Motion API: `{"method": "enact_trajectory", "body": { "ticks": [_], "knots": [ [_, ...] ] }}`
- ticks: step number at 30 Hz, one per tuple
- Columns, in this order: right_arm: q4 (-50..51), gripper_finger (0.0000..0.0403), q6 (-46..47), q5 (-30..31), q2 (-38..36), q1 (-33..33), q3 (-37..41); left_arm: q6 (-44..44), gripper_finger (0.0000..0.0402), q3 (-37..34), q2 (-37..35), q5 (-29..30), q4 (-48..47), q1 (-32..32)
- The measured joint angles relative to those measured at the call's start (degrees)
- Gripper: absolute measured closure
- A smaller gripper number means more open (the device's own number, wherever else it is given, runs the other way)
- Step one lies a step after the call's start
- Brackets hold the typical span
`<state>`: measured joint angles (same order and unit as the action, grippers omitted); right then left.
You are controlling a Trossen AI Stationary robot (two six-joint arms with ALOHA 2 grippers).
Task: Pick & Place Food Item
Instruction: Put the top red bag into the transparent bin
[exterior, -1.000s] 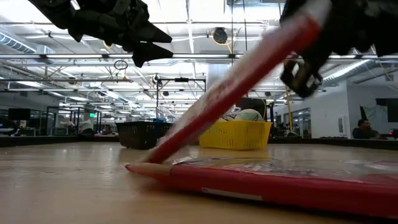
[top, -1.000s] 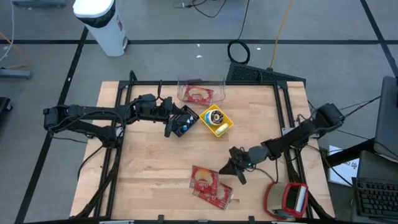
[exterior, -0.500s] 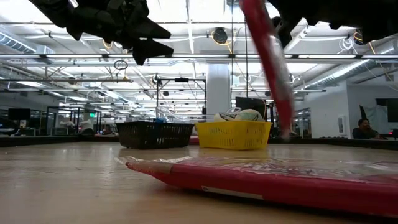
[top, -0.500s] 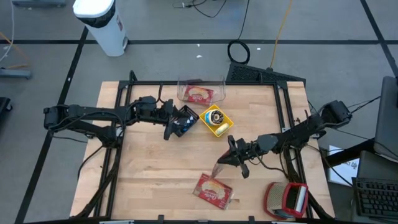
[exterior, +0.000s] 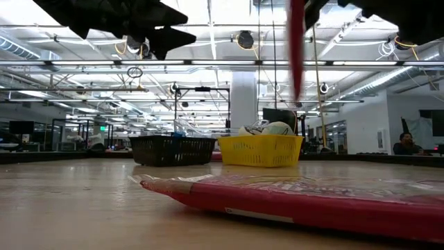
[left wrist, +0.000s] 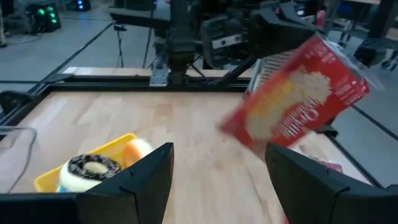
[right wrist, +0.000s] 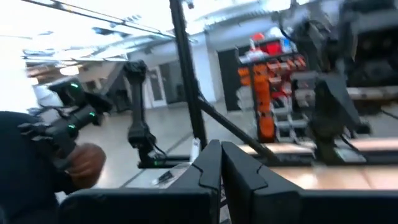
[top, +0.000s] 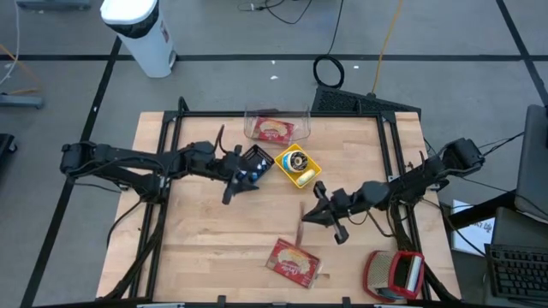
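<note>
We judge the red packet (top: 301,229) light, thin and floppy; the right tool (top: 315,216), apparently clamped on its edge, dangles it. The left tool (top: 233,182) stands apart, empty.

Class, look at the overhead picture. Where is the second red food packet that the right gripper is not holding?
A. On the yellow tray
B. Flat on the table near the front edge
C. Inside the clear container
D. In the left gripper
B: the red food packet lies flat on the wooden table near its front edge, below the right gripper, which holds another packet in the air.
</note>
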<state>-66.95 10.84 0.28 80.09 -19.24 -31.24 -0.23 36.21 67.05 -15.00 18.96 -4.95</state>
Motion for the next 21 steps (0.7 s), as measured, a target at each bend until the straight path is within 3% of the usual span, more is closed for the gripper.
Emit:
{"method": "enact_trajectory", "body": {
  "ticks": [5,8,17,21],
  "knots": [
    [-3.14,0.0403,-0.53,-2.90,-0.02,0.47,-0.72,-4.64,0.0146,0.00,3.32,-0.52,5.76,1.98],
    [-2.28,0.0403,-1.52,-5.33,-0.02,0.59,-2.77,-7.58,0.0146,0.00,7.46,-4.33,11.93,2.77],
    [14.29,0.0403,-4.36,-12.30,-0.09,0.70,-14.09,-10.78,0.0147,0.26,20.59,-14.80,31.58,3.31],
    [17.49,0.0403,-4.69,-14.05,0.00,0.70,-16.29,-13.29,0.0146,3.57,25.44,-19.81,35.72,3.16]
  ]
}}
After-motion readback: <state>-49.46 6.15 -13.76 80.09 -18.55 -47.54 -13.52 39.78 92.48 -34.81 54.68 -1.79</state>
